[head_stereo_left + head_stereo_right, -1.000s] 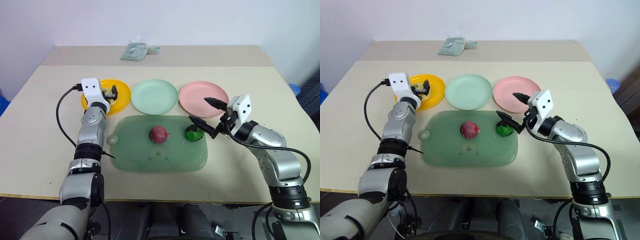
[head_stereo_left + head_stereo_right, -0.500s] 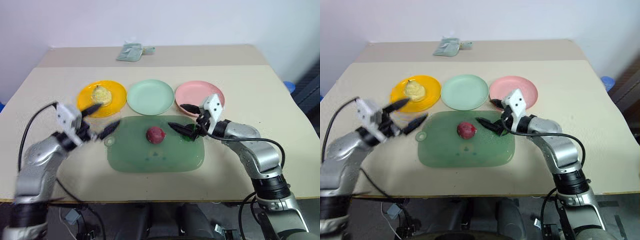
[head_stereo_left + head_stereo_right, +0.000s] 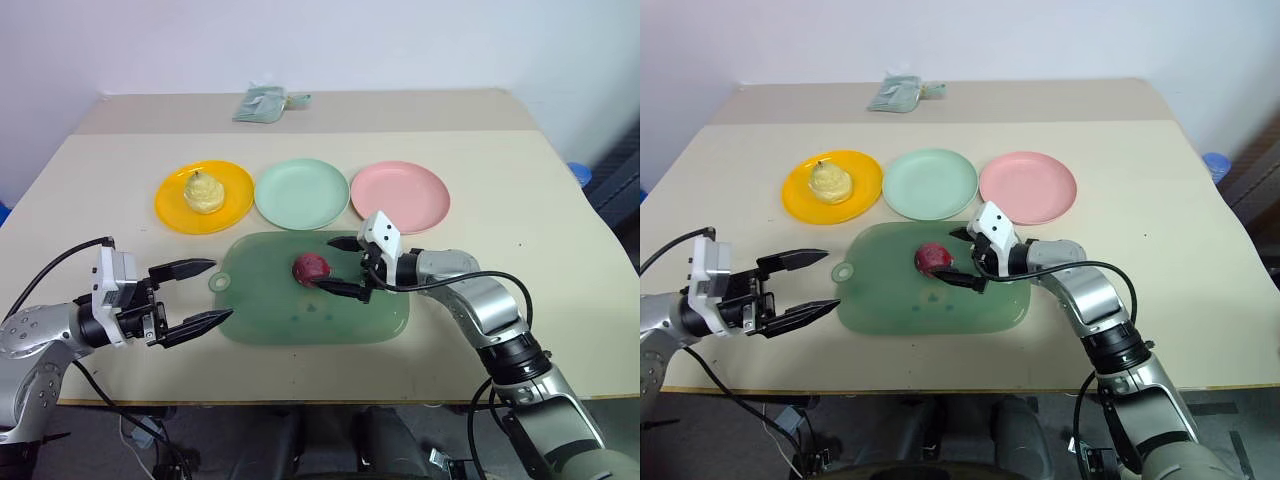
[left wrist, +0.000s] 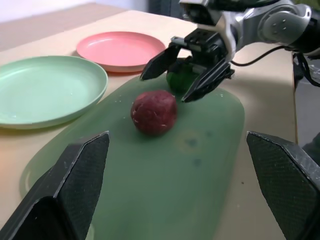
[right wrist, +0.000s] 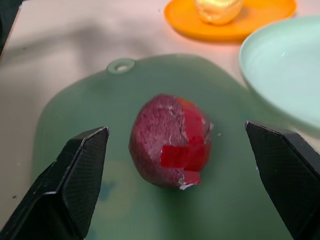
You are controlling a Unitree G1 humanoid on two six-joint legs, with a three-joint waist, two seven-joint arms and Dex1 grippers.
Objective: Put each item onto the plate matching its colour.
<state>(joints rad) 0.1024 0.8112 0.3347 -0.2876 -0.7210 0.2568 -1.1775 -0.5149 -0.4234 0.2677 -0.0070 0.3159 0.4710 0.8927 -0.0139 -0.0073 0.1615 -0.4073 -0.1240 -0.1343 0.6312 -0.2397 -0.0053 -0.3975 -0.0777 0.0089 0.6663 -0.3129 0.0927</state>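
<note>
Right jaws: spread wide, the two black fingers apart with nothing pinched between them.
Right gripper [image 3: 340, 268]: it reached in low over the green board from the right, fingers aimed leftward at the dark red ball.
Dark red ball [image 3: 312, 268]: it sat on the board just ahead of those open fingertips; from the right wrist view it lay squarely in the gap line between them, a strip of brighter red on its side. Whether a fingertip touched it, I could not tell.
Green ball [image 4: 181, 79]: it lay on the board close behind the right gripper, mostly hidden by the fingers.
Left jaws: spread wide too, empty.
Left gripper [image 3: 198, 295]: it hung off the board's left end, above the bare table, pointing rightward toward the board.
Green board [image 3: 300, 318]: translucent, lying in front of the three plates, a small hole at its left corner.
Yellow pear [image 3: 204, 190]: it stood on the orange-yellow plate [image 3: 176, 210], at the left of the row.
Mint green plate [image 3: 302, 193]: middle of the row, bare.
Pink plate [image 3: 403, 190]: right of the row, bare.
Table [image 3: 540, 200]: pale beige, with a small crumpled packet [image 3: 263, 102] at its far edge.
</note>
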